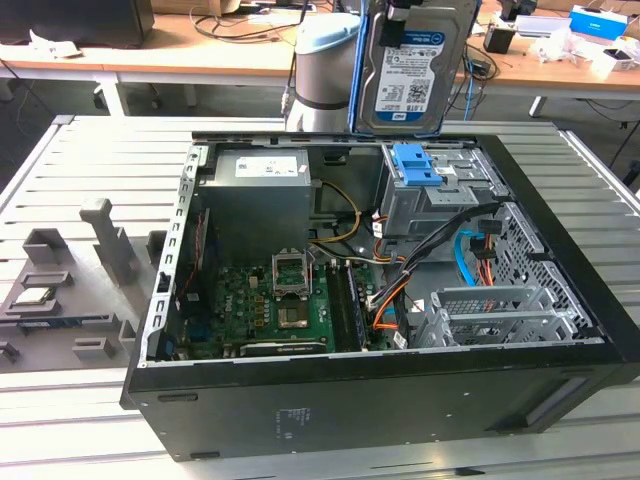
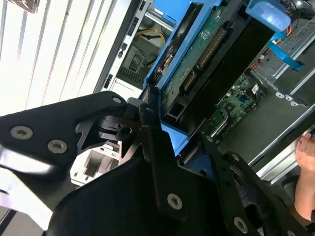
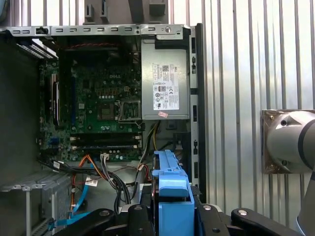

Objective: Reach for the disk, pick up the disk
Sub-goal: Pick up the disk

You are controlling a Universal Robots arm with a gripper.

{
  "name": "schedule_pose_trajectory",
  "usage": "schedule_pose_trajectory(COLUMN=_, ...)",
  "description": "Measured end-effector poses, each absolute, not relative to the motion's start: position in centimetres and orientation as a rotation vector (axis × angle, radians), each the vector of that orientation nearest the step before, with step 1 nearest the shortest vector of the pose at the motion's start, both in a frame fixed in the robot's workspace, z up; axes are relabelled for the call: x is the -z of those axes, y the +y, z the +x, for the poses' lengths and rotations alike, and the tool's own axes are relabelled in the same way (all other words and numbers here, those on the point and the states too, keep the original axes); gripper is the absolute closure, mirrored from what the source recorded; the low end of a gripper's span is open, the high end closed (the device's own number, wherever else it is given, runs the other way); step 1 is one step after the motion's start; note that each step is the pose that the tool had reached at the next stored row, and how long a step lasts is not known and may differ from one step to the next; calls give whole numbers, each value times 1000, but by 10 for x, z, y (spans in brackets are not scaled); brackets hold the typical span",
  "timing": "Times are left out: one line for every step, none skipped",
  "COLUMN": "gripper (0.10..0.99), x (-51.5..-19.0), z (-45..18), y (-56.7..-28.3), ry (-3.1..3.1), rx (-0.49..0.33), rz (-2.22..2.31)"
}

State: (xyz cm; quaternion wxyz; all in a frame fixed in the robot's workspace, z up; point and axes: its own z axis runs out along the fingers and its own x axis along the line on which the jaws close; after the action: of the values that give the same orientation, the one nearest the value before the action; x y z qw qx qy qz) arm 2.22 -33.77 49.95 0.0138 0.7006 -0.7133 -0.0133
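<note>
The disk (image 1: 410, 70) is a silver-grey hard drive with a white-and-blue label. It hangs upright above the back edge of the open computer case (image 1: 380, 390), clear of the drive cage (image 1: 440, 195). My gripper (image 2: 177, 132) is shut on the disk; its black fingers (image 2: 152, 142) clamp the blue side rails. The second wrist view shows the disk's green circuit-board underside (image 2: 197, 59). In the first wrist view one blue rail (image 3: 172, 191) sits between the black fingers of the gripper (image 3: 170, 216).
Inside the case lie a grey power supply (image 1: 260, 195), a motherboard (image 1: 270, 300), loose cables (image 1: 400, 270) and a blue latch (image 1: 415, 165) on the cage. Grey fixtures (image 1: 70, 270) stand at the exterior view's left. A person's hand (image 2: 306, 167) is near the case.
</note>
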Motion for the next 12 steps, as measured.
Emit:
schedule_pose_trajectory(gripper=718, x=-499, z=26, y=-338, ry=-2222, rx=42, rz=2182)
schedule_pose_trajectory(gripper=718, x=-499, z=27, y=-338, ry=-2222, rx=42, rz=2182)
schedule_pose_trajectory(gripper=718, x=-499, z=29, y=-338, ry=-2221, rx=42, rz=2182)
schedule_pose_trajectory(gripper=718, x=-499, z=30, y=-338, ry=-2221, rx=42, rz=2182)
schedule_pose_trajectory(gripper=718, x=-499, z=32, y=-338, ry=-2221, rx=41, rz=2182)
schedule_pose_trajectory(gripper=718, x=-499, z=33, y=-338, ry=-2221, rx=41, rz=2182)
schedule_pose_trajectory(gripper=718, x=-499, z=33, y=-338, ry=-2222, rx=42, rz=2182)
schedule_pose_trajectory(gripper=718, x=-499, z=33, y=-338, ry=-2222, rx=42, rz=2182)
schedule_pose_trajectory(gripper=718, x=-499, z=33, y=-338, ry=-2222, rx=41, rz=2182)
schedule_pose_trajectory(gripper=718, x=-499, z=33, y=-338, ry=-2222, rx=42, rz=2182)
schedule_pose_trajectory(gripper=718, x=-499, z=33, y=-338, ry=-2222, rx=42, rz=2182)
schedule_pose_trajectory(gripper=718, x=-499, z=33, y=-338, ry=-2221, rx=42, rz=2182)
